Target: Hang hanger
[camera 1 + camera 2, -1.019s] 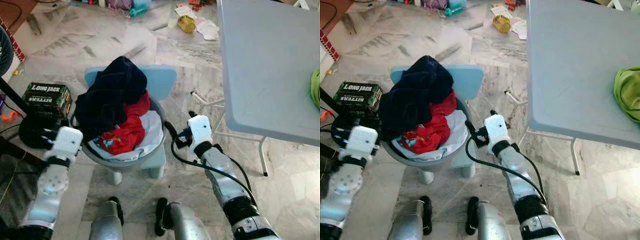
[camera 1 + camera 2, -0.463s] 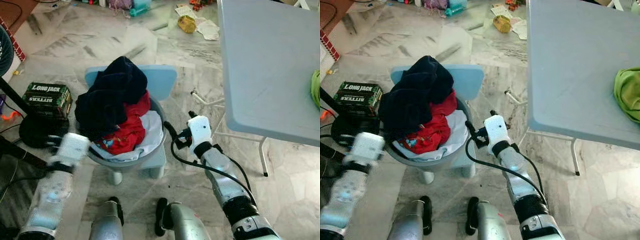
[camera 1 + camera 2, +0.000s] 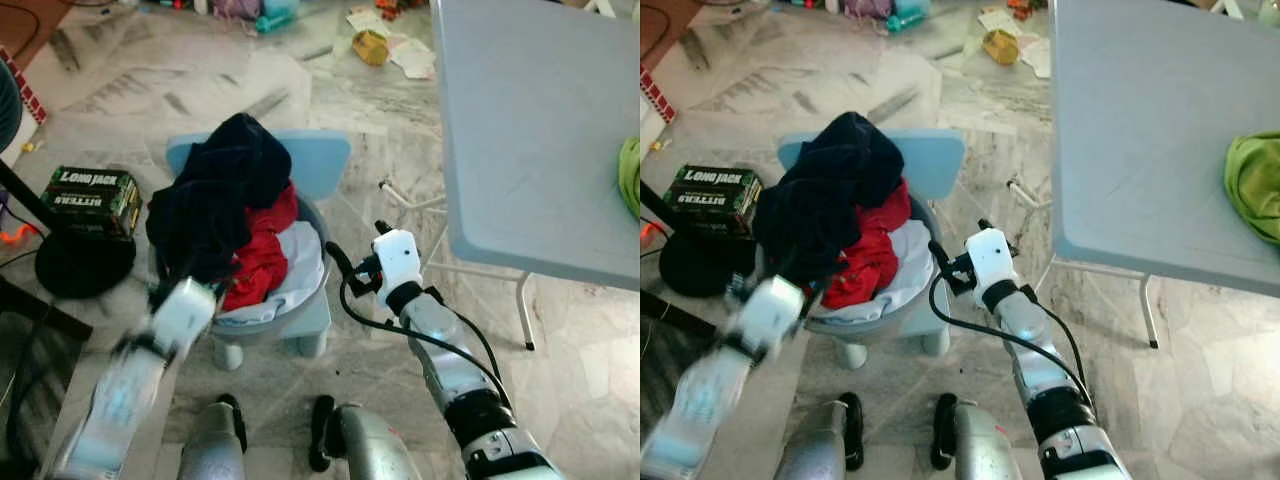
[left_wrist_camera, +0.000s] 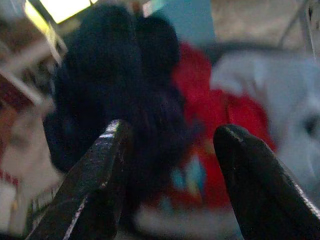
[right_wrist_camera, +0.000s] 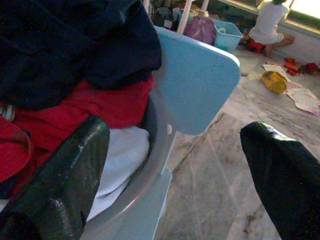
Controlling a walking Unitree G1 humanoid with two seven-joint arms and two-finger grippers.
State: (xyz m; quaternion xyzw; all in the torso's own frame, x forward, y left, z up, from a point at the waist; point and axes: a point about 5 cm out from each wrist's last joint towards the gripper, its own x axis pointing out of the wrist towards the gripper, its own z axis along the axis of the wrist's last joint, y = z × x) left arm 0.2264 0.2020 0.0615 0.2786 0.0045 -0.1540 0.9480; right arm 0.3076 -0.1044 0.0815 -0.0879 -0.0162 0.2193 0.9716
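A grey basin (image 3: 300, 312) heaped with laundry sits on a small light-blue chair (image 3: 320, 165). A dark navy garment (image 3: 225, 195) lies on top, over red cloth (image 3: 265, 262) and white cloth (image 3: 306, 262). My left gripper (image 3: 172, 296), blurred by motion, is at the basin's near left rim; in the left wrist view its open fingers (image 4: 100, 185) frame the navy and red cloth. My right gripper (image 3: 357, 245) hangs open just right of the basin, beside the chair, holding nothing. I see no hanger.
A grey folding table (image 3: 530, 120) fills the right side, with green cloth (image 3: 1252, 185) on it and its leg (image 3: 524, 310) near my right arm. A Long Jack box (image 3: 88, 192) and a black round base (image 3: 78, 268) lie left. A person (image 5: 267, 22) sits on the far, cluttered floor.
My left arm has swung right, from beside the black base to the basin's near rim. The right arm has stayed where it was.
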